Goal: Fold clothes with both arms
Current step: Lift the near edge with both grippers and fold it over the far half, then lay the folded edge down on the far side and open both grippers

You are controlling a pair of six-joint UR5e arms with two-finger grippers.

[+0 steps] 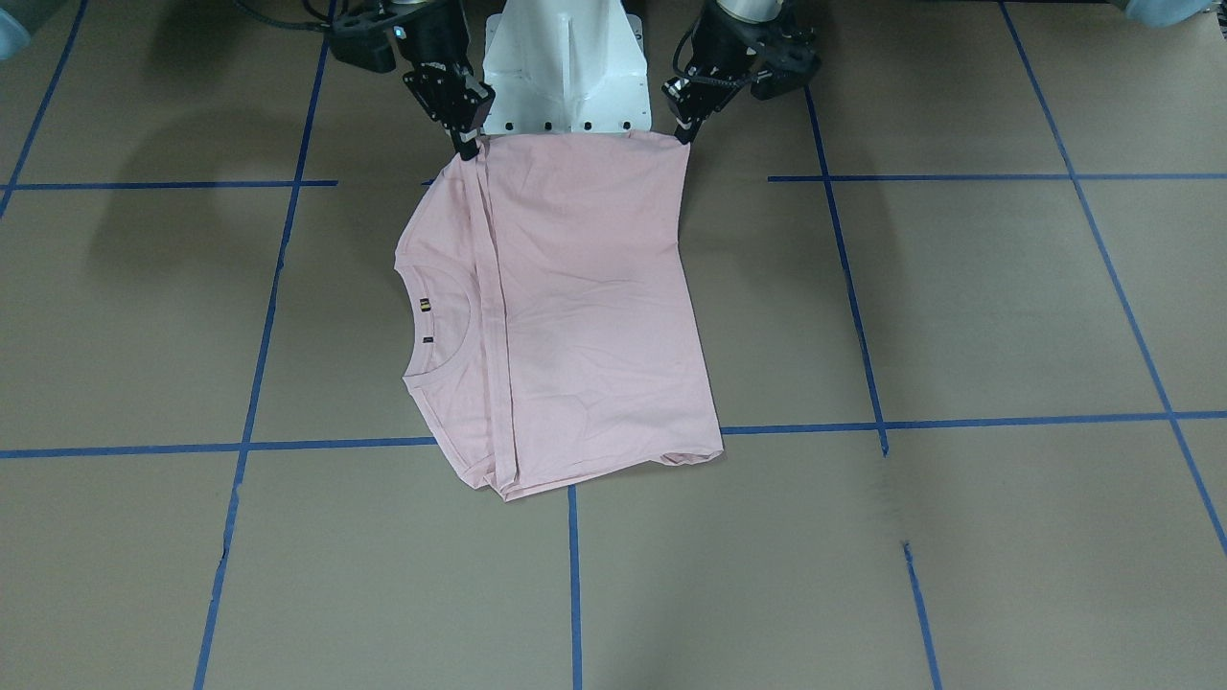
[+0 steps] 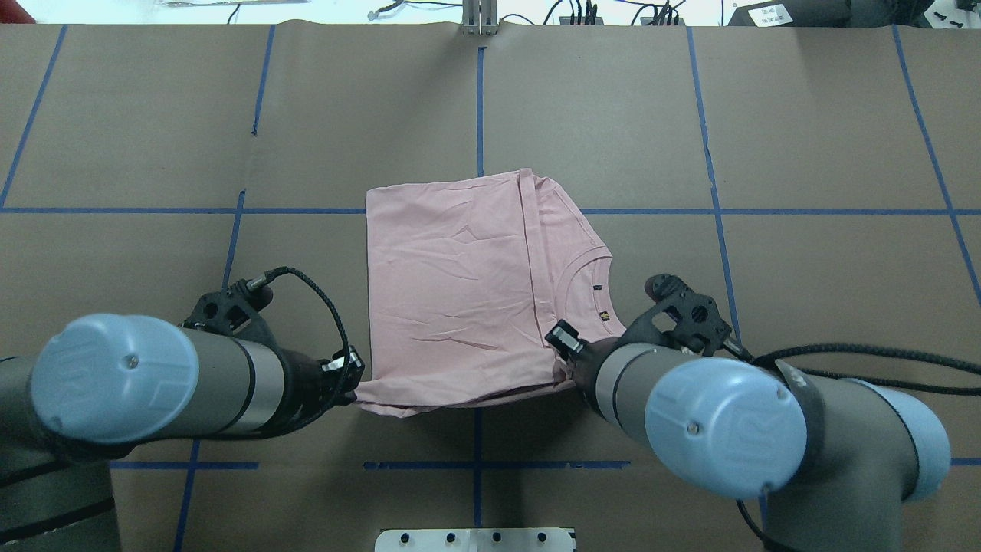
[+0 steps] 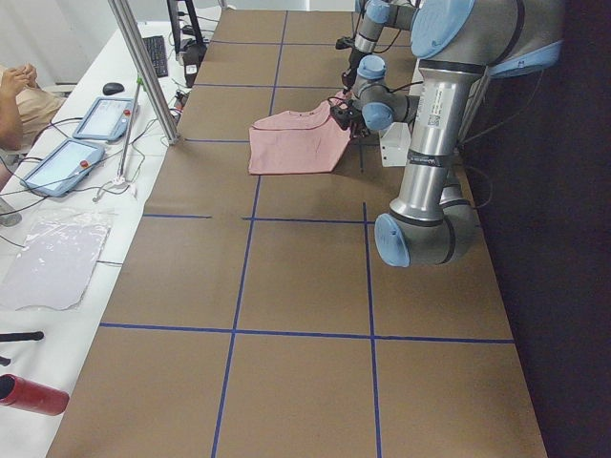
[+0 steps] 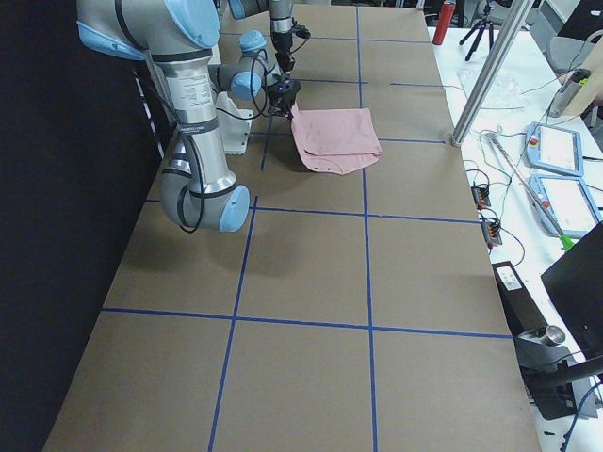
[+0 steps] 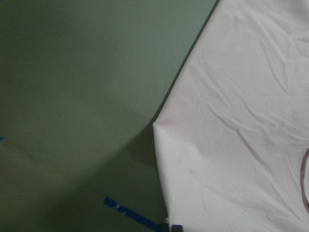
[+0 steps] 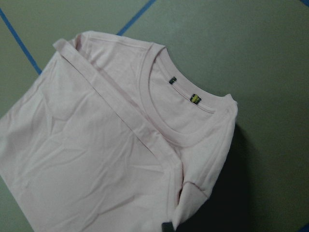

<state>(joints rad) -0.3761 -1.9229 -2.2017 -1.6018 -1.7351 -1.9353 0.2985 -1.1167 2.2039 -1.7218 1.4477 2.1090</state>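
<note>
Across the brown-papered surface [image 2: 613, 115], marked into squares by blue tape lines [image 1: 575, 565], we see the pink T-shirt [image 1: 585, 307] lying folded near the robot's side, its collar [image 1: 436, 331] towards the robot's right and a narrow folded band running beside it. The white pedestal base [image 1: 566, 67] stands just behind the shirt's near edge, between the two grippers. The left gripper [image 1: 685, 129] is closed on the near corner away from the collar, and the right gripper [image 1: 468, 144] pinches the near edge at the collar end; both corners are raised well off the surface. Well apart from the shirt, along the white side surface, we make out a metal post [image 3: 143, 67], two tablets [image 3: 62, 162], a red cylinder [image 3: 33, 394] and a person's hand [image 3: 14, 81] at the frame's edge. From overhead, the left arm [image 2: 153, 376] and right arm [image 2: 728, 429] cover most of both grippers. Each wrist view shows only a dark fingertip at its bottom edge. The shirt's underside is hidden from us, and the small collar labels are too small to read.
</note>
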